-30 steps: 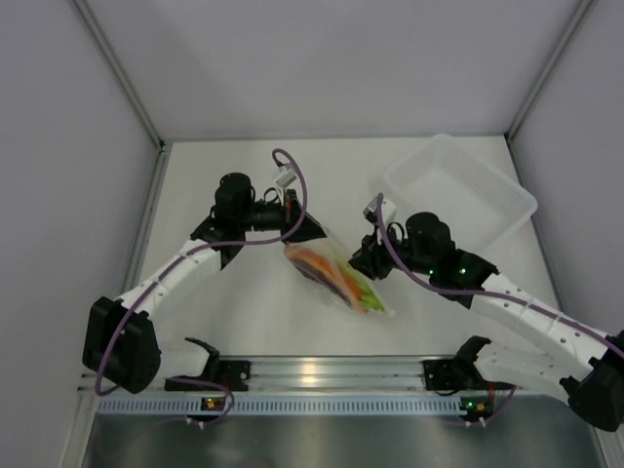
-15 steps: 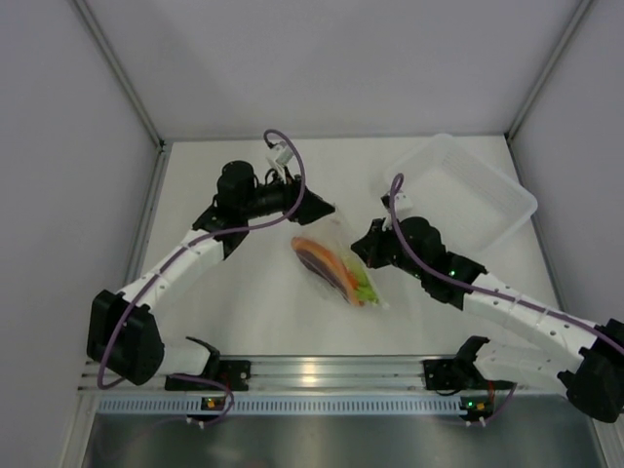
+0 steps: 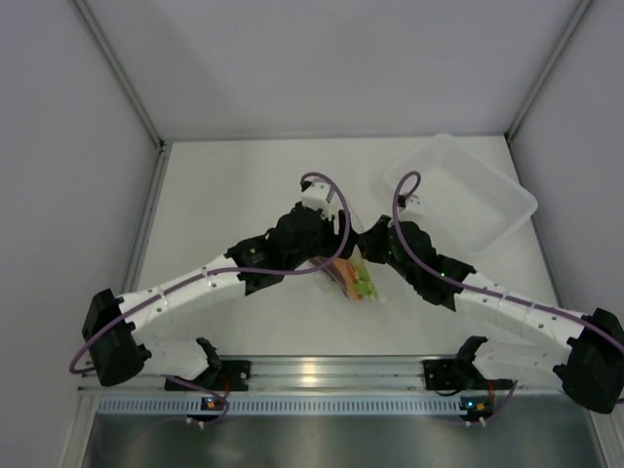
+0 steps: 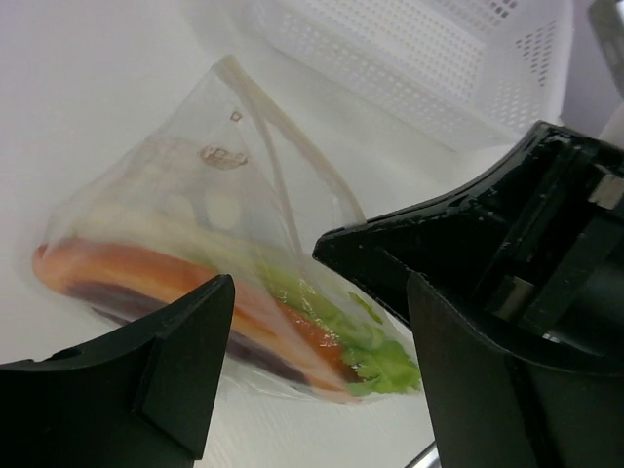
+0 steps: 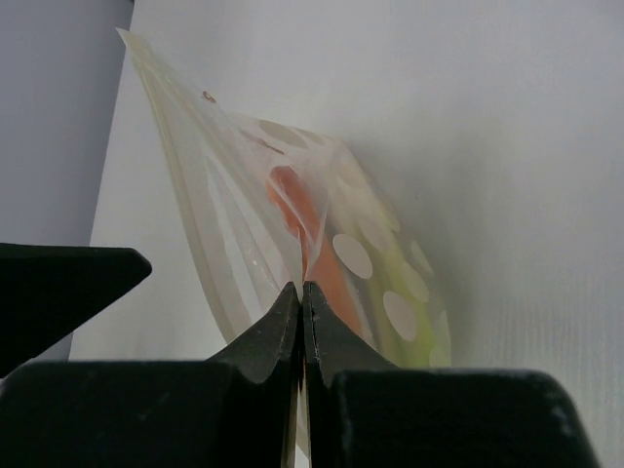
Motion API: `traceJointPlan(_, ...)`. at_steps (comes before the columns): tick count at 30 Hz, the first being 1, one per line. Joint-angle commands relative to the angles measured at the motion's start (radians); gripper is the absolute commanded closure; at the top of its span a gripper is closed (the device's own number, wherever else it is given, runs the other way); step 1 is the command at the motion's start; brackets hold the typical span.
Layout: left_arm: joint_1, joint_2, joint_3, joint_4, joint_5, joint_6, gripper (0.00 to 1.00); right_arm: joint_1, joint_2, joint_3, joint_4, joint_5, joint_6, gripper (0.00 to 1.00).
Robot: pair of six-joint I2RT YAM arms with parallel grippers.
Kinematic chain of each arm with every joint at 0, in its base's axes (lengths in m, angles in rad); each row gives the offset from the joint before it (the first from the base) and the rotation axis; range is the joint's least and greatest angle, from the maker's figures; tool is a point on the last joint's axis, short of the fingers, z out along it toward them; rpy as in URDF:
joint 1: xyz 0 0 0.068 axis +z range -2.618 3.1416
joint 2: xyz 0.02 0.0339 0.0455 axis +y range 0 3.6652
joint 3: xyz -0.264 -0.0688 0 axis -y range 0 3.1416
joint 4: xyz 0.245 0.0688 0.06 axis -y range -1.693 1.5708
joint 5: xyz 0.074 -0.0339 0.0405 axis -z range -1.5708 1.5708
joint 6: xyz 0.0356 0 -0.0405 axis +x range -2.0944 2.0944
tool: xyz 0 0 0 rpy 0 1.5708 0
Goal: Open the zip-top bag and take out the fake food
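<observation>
The zip-top bag (image 3: pixel 357 281) lies mid-table, its zip end lifted, with the fake food inside. An orange and dark-red wedge (image 4: pixel 146 275) and a green leafy stalk (image 4: pixel 390 363) show through the plastic. My right gripper (image 5: pixel 302 290) is shut on the bag's thin film near the zip strip (image 4: pixel 283 146) and holds that end up; from above it (image 3: pixel 369 246) sits at the bag's far right. My left gripper (image 4: pixel 322 331) is open and hovers just over the bag (image 4: pixel 214 224), touching nothing. From above, the left gripper (image 3: pixel 333 252) is close beside the right one.
A translucent perforated tray (image 3: pixel 458 190) stands at the back right, just behind the right arm, and shows at the top of the left wrist view (image 4: pixel 419 68). White enclosure walls ring the table. An aluminium rail (image 3: pixel 322 372) runs along the near edge.
The left gripper let go of the bag, opened, and swung right and nearer until it hovered over it. The right gripper shut on the bag's zip end. The bag shifted right.
</observation>
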Motion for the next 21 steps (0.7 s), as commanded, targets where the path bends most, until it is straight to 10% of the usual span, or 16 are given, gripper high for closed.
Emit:
traceJointPlan(1,-0.022,0.048,0.056,-0.056,-0.199,-0.040,0.24,0.035,-0.007,0.007,0.120,0.058,0.037,1.00)
traceJointPlan(10,-0.027,0.137,0.060,-0.075,-0.215,-0.077,0.35,0.050,-0.021,-0.018,0.157,0.064,0.025,1.00)
traceJointPlan(16,-0.023,0.144,0.065,-0.081,-0.232,-0.051,0.98,0.006,-0.070,-0.068,0.116,0.049,-0.035,1.00)
traceJointPlan(21,0.020,0.128,0.114,-0.157,-0.161,-0.004,1.00,-0.036,-0.132,-0.114,0.030,0.020,-0.119,1.00)
